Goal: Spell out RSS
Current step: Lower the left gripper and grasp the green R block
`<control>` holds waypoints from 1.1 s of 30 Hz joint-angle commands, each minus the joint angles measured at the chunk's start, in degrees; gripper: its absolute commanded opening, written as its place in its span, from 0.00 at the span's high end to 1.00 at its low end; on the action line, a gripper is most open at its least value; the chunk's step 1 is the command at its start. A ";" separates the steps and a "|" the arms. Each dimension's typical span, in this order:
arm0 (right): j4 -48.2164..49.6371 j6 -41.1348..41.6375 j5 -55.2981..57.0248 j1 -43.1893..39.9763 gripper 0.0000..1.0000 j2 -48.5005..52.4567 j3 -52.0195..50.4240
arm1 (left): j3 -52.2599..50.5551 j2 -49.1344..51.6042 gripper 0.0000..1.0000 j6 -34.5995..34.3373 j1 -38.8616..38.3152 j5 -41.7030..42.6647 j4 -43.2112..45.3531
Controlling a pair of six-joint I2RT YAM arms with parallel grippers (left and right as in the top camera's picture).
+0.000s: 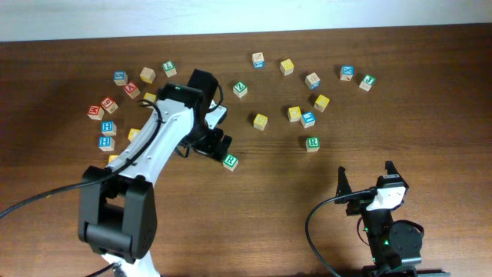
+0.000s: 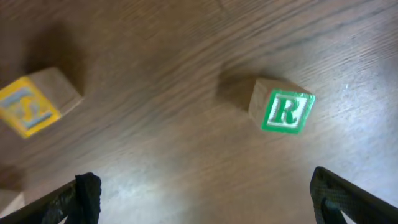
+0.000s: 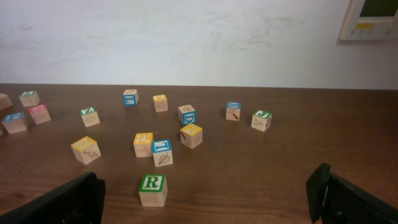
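Observation:
A wooden cube with a green-bordered R [image 1: 230, 161] lies on the table just past my left gripper [image 1: 216, 147]. In the left wrist view this R cube [image 2: 286, 112] sits ahead and to the right of my open, empty left gripper [image 2: 205, 205], not between the fingers. A yellow-faced cube [image 2: 28, 106] lies at the far left of that view, its letter blurred. A second green R cube [image 1: 312, 143] [image 3: 153, 188] lies in front of my right gripper [image 1: 367, 185] [image 3: 205, 202], which is open and empty. Yellow cubes [image 1: 260, 121] [image 1: 294, 114] [image 1: 321, 102] lie further back.
Several other letter cubes are scattered across the back of the table: blue ones [image 1: 308, 118] [image 1: 347, 72], red ones [image 1: 109, 104] at the left, green ones [image 1: 240, 89] [image 1: 367, 81]. A white wall [image 3: 186, 37] stands behind the table.

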 commanded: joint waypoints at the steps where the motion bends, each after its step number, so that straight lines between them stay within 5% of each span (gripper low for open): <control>1: -0.31 0.39 0.50 -0.42 0.02 -0.22 -0.31 | -2.12 1.20 0.01 4.52 -0.09 1.81 1.79; 5: -0.31 0.39 0.50 -0.42 0.02 -0.22 -0.31 | -2.54 3.61 0.01 11.85 -0.11 9.35 4.76; 13: -0.28 0.42 0.50 -0.42 0.02 -0.22 -0.31 | -2.54 8.87 0.02 15.15 -0.11 9.73 8.74; 21: -0.31 0.42 0.50 -0.42 0.02 -0.22 -0.31 | -2.56 9.09 0.16 4.17 -1.55 11.78 7.98; 33: -0.28 0.39 0.50 -0.42 0.02 -0.22 -0.31 | -4.31 9.09 0.44 2.67 -6.47 6.10 7.39</control>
